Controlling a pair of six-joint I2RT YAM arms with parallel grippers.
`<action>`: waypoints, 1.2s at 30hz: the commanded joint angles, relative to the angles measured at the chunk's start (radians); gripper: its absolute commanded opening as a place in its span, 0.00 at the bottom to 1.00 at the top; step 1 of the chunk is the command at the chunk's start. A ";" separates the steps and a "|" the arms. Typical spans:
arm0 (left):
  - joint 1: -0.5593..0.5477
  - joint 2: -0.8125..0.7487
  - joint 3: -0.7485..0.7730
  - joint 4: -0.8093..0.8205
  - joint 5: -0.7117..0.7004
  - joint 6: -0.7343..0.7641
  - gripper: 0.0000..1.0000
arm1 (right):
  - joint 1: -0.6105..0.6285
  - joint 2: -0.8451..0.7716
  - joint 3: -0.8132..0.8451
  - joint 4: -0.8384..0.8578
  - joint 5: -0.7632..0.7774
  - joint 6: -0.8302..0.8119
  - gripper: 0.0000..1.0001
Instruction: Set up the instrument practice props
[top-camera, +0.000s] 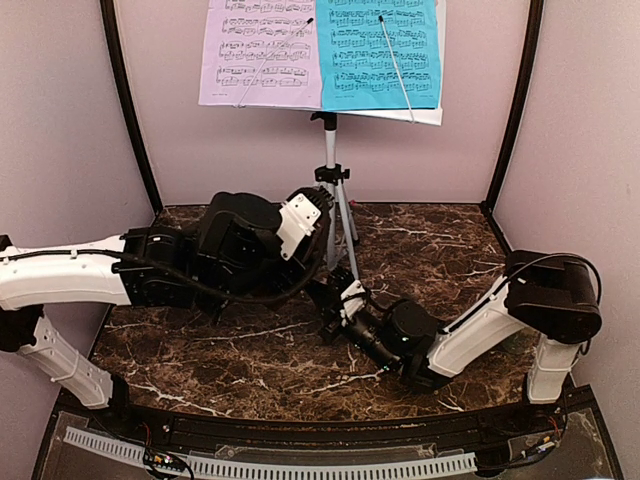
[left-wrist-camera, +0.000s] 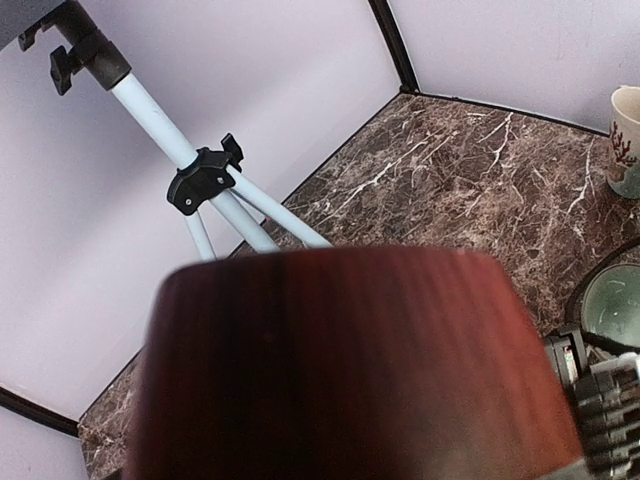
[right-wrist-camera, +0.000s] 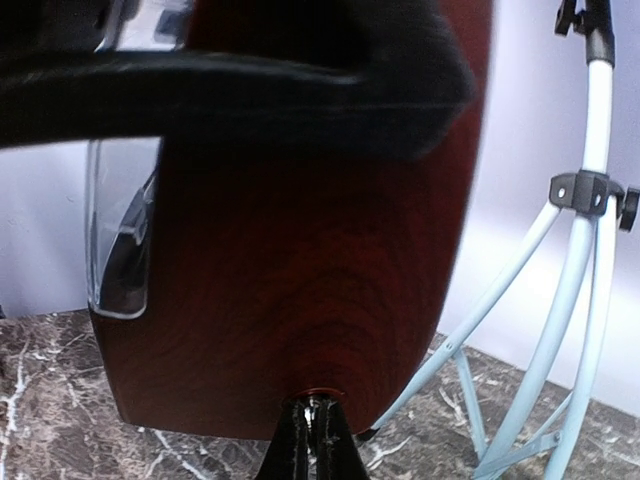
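Note:
The dark reddish-brown metronome (left-wrist-camera: 340, 370) fills the lower left wrist view, held well above the marble table. My left gripper (top-camera: 305, 230) is shut on it; one black finger (right-wrist-camera: 250, 90) crosses its upper part in the right wrist view. Its clear cover (right-wrist-camera: 125, 230) shows at the left side. My right gripper (right-wrist-camera: 318, 420) is shut, its tips against a small round metal fitting low on the metronome's side. The silver tripod music stand (top-camera: 332, 175) stands at the back, carrying the lavender page (top-camera: 258, 50) and the cyan page (top-camera: 380, 50).
A cream mug (left-wrist-camera: 625, 140) and a pale green bowl (left-wrist-camera: 612, 305) sit to the right in the left wrist view. The stand's legs (right-wrist-camera: 590, 200) are close behind the metronome. Lilac walls enclose the marble table (top-camera: 430, 250).

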 joint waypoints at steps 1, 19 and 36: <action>-0.010 -0.108 -0.116 0.265 0.018 0.038 0.24 | -0.019 -0.064 -0.020 0.046 0.006 0.162 0.00; 0.005 -0.137 -0.337 0.615 0.005 0.031 0.22 | -0.094 -0.107 -0.104 0.063 -0.033 0.418 0.00; 0.159 -0.046 -0.432 0.724 0.251 -0.134 0.22 | -0.073 -0.265 -0.270 -0.042 -0.039 0.342 0.64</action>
